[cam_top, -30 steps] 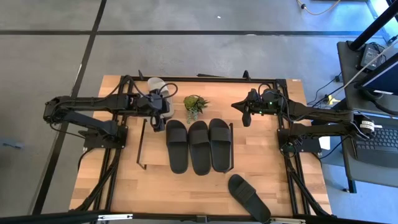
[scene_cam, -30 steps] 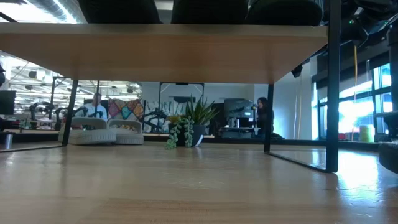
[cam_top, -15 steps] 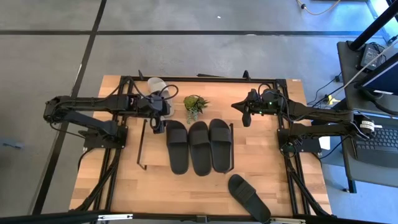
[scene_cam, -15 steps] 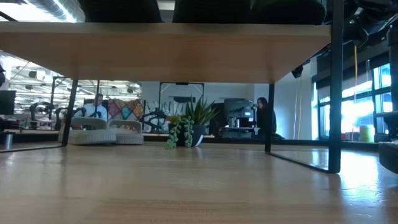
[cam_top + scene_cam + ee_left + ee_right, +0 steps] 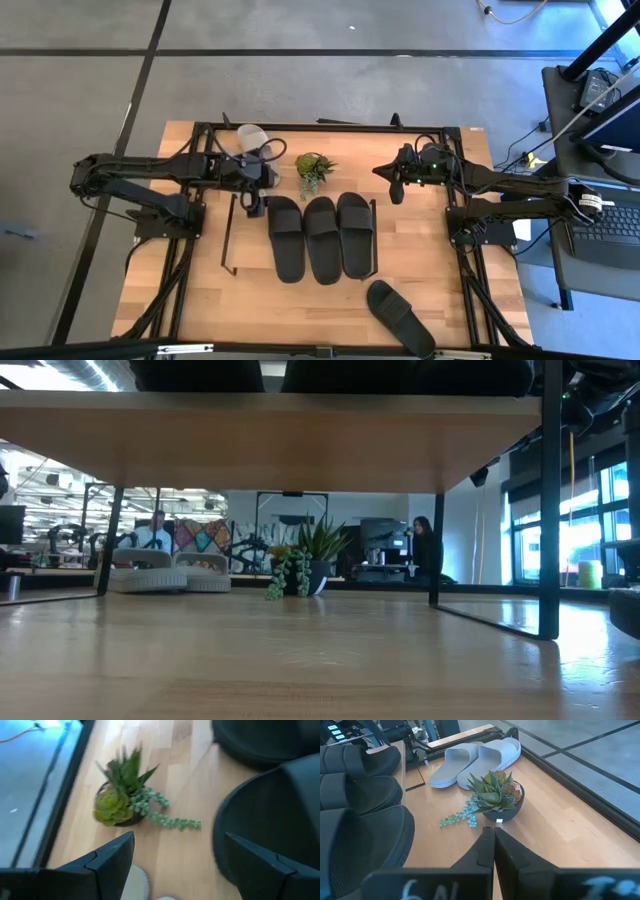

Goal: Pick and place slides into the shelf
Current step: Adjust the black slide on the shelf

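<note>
Slides in matte black [image 5: 321,237], three side by side, stand on the shelf [image 5: 229,232] at mid-table. The left gripper [image 5: 254,196], jaws spread and empty, hovers at the shelf's vacant left end, beside two grey-white slides [image 5: 472,759]. The right gripper [image 5: 385,175], jaws pressed together, waits beyond the potted plant [image 5: 313,170]. One black slide [image 5: 400,318] lies at the near edge.

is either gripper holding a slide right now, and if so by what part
No, nothing is held. The left gripper is open, with only bare tabletop between its fingers, near the white slides. The right gripper is shut on nothing, facing the potted plant.
</note>
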Tool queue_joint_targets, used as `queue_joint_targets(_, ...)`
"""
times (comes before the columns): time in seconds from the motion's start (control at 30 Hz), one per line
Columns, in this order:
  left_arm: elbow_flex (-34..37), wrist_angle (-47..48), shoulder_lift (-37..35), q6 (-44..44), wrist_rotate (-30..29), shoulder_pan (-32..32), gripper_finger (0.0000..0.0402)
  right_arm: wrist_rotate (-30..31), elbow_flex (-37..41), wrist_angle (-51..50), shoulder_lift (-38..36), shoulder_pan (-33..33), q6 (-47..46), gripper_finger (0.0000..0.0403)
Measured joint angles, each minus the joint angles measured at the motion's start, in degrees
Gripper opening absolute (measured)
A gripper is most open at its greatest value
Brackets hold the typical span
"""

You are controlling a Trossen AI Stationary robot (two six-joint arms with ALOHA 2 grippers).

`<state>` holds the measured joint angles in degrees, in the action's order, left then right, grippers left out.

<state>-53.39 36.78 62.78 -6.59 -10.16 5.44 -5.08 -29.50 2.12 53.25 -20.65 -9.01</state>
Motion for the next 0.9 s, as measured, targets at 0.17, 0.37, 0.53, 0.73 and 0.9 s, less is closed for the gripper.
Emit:
queue_joint_targets(0.17, 0.00, -0.31, 0.00, -0.04, 2.08, -0.03, 0.0293, 0.00, 0.00, -0.05, 0.00, 0.01, 0.02, 0.0010)
queue_joint_targets(0.37, -1.27, 0.05, -0.89, -1.53, 0.41, -0.01, 0.0293, 0.00, 0.00, -0.27, 0.00, 0.01, 0.00, 0.0010)
queue_joint_targets(0.53, -3.69, -0.13, -1.60, -1.53, 1.06, -0.32, 0.0293, 0.00, 0.00, 0.62, -0.02, 0.01, 0.31, 0.0010)
queue_joint_targets(0.73, -3.96, -0.24, -1.57, -1.41, 2.80, -3.76, 0.0293, -3.01, -0.01, 4.23, -0.02, 0.00, 0.57, 0.0010)
queue_joint_targets(0.9, -3.98, -0.22, -1.55, -1.03, 2.80, -6.23, 0.0293, -10.78, -3.03, 6.04, -0.02, 2.07, 0.51, 0.0009)
